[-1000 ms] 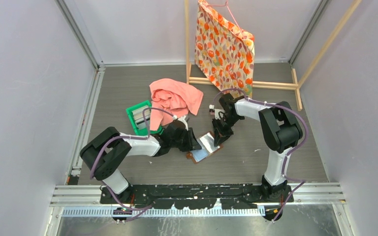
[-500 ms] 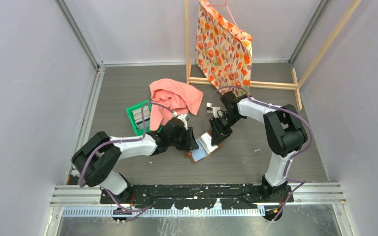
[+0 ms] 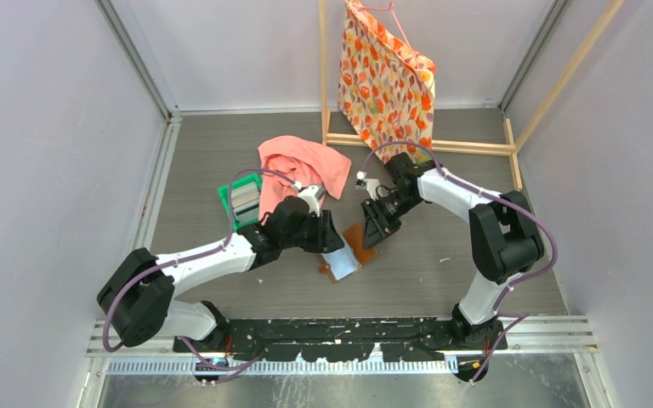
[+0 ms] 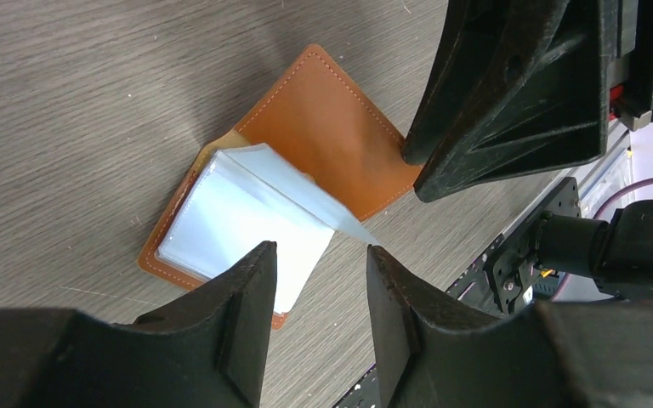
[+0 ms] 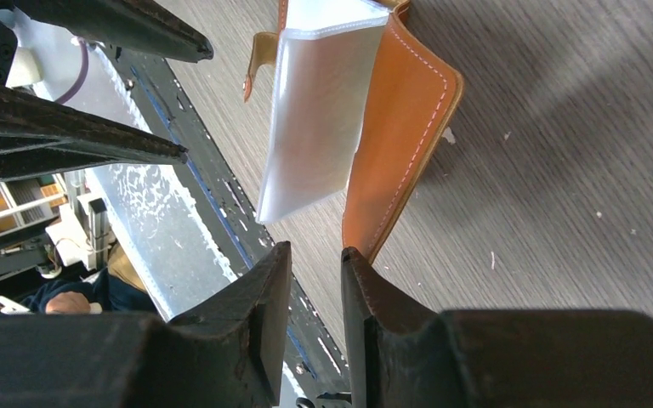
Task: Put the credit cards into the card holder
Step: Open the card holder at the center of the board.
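While the brown leather card holder (image 4: 327, 136) lies open on the grey wood-grain table (image 4: 68, 102), your two arms close on it from either side near the middle of the tabletop. Your left gripper (image 4: 319, 251) hovers over the holder's clear plastic sleeves (image 4: 238, 225). Its fingers are spread and clamp nothing, and one lifted sleeve corner points toward the gap. Your right gripper (image 5: 316, 253) stands at the opposite cover, which is tilted up off the table. Those fingers are a narrow gap apart with bare table showing between them, and the cover's lower corner meets one fingertip (image 5: 349, 255). Seen from overhead, the credit cards (image 3: 244, 200) sit as grey and white pieces in the green tray (image 3: 227, 208). The tray is beyond your left arm, apart from the holder and just beside the pink cloth (image 3: 302, 166).
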You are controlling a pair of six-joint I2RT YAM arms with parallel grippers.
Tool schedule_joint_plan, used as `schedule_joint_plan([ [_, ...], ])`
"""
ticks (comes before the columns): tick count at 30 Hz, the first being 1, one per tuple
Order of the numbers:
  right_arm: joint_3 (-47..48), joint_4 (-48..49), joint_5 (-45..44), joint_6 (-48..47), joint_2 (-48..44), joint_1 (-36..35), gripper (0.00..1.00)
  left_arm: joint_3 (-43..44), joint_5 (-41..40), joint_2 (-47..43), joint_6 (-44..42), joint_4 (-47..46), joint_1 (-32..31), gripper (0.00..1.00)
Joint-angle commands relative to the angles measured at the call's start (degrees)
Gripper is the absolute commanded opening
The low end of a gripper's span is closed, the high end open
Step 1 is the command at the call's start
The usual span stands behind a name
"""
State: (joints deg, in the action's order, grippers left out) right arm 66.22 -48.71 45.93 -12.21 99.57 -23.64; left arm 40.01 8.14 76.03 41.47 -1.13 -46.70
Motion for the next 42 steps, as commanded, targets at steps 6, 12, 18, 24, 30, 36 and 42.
schedule_joint_plan([
  [6, 3.1, -5.0, 6.8, -5.9, -6.1, -0.7, 0.37, 1.4, 0.5, 1.1, 0.2, 0.2, 0.3, 0.41],
  [12, 3.4, -8.7, 9.9, -12.1, -10.7, -0.7, 0.42, 1.2, -1.2, -3.0, -1.2, 3.2, 0.3, 0.4],
  [18, 3.6, -9.9, 9.7, -13.9, -10.8, -0.6, 0.42, 0.8, -2.0, -3.9, -1.0, 4.2, 0.3, 0.4],
  [24, 3.3, -9.8, 9.3, -14.1, -10.5, -0.9, 0.43, 0.5, -1.7, -4.6, 0.2, 5.3, 0.3, 0.39],
  [30, 2.9, -7.8, 7.9, -11.9, -10.1, -1.5, 0.43, -2.9, -7.3, -10.1, 4.2, 11.1, 0.3, 0.28],
  [36, 2.7, -6.1, 5.4, -9.8, -8.8, -3.2, 0.42, -4.5, -10.4, -7.3, 6.0, 10.6, 0.3, 0.1],
  [42, 2.6, -5.5, 4.6, -9.1, -8.7, -3.3, 0.42, -1.8, -6.6, 1.8, 5.1, 6.2, 0.3, 0.04],
])
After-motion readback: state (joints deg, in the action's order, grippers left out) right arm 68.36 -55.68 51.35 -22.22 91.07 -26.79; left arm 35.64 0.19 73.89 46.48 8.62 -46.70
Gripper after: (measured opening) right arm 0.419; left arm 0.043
